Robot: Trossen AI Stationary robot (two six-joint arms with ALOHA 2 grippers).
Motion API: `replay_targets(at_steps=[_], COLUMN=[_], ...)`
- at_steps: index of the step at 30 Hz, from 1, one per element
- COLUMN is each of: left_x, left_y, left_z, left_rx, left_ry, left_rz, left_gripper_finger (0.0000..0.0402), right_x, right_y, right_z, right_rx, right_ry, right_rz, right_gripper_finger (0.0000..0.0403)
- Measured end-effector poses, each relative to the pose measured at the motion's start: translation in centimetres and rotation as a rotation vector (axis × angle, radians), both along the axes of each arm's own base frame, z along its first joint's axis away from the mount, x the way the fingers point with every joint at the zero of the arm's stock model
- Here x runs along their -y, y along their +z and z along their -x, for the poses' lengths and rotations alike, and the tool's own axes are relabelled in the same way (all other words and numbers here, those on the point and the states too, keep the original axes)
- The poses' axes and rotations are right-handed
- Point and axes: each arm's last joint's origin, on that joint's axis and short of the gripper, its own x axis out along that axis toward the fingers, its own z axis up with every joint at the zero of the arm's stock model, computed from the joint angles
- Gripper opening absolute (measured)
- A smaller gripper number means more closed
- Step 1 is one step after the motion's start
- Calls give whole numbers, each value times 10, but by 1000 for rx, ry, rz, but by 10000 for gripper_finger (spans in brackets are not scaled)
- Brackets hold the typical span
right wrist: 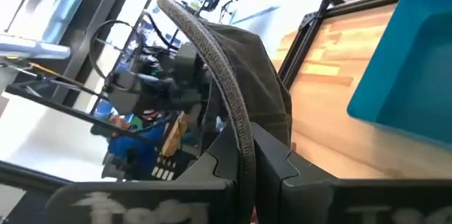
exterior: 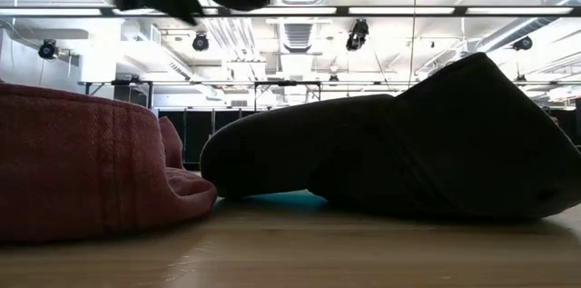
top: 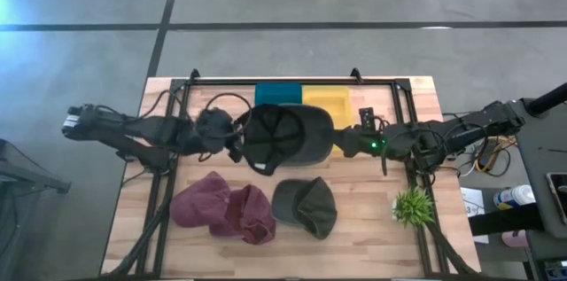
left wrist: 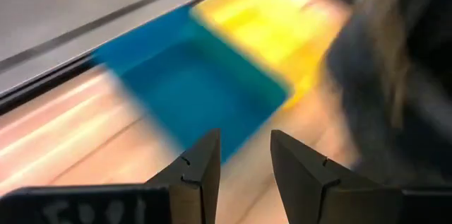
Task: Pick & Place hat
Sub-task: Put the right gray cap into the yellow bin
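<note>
The right gripper [top: 341, 144] was clamped on the brim of a dark grey cloth cap [top: 283, 137], and in the right wrist view its fingers [right wrist: 272, 164] were pinched tight on the brim's curved edge. The cap hung open side up over the far middle of the wooden table [top: 372, 237], clear of the boards, just near of a teal plastic bin [top: 278, 94] and a yellow plastic bin [top: 326, 98].

The left gripper [top: 232, 139] sat just left of the cap, its fingers [left wrist: 198, 171] a narrow gap apart and holding nothing; whether it touched the crown could not be told.

Judging from this, the step was bringing the left gripper to the cap, to take hold of it while the right held the brim. Done well, the right arm would keep the brim level while the left gripper closed on the cap.

On the near side lay a crumpled maroon cloth hat [top: 221, 208] and a dark olive cloth cap [top: 306, 206], side by side and out of the path. A small green artificial plant [top: 413, 206] stood near right. The left arm, close beside the cap, was working with the right on it.
</note>
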Motion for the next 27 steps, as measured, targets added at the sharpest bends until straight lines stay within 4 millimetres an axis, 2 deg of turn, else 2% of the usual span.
replay_targets(at_steps=[5, 10, 18, 21, 25, 27], left_x=[8, 10, 13, 11, 9, 11], left_y=[7, 7, -7, -12, -25, -31], left_z=[-26, -42, -79, -91, -96, -101], left_rx=[285, 320, 216, 78, -196, -254], left_ry=[-149, -171, -164, -124, -59, -70], left_rz=[-52, -88, -92, -120, -134, -121], left_gripper_finger=[119, 119, 119, 119, 119, 119], right_x=[-2, -6, 1, 7, 9, 7], right_y=[-12, -27, -52, -62, -74, -77], right_z=[-7, -21, -51, -62, -71, -74], right_rx=[-38, -77, -137, -181, -224, -222], right_ry=[-3, -2, 45, 61, 102, 120], right_rz=[-38, -88, -171, -196, -234, -260], right_gripper_finger=[13, 13, 13, 13, 13, 13])
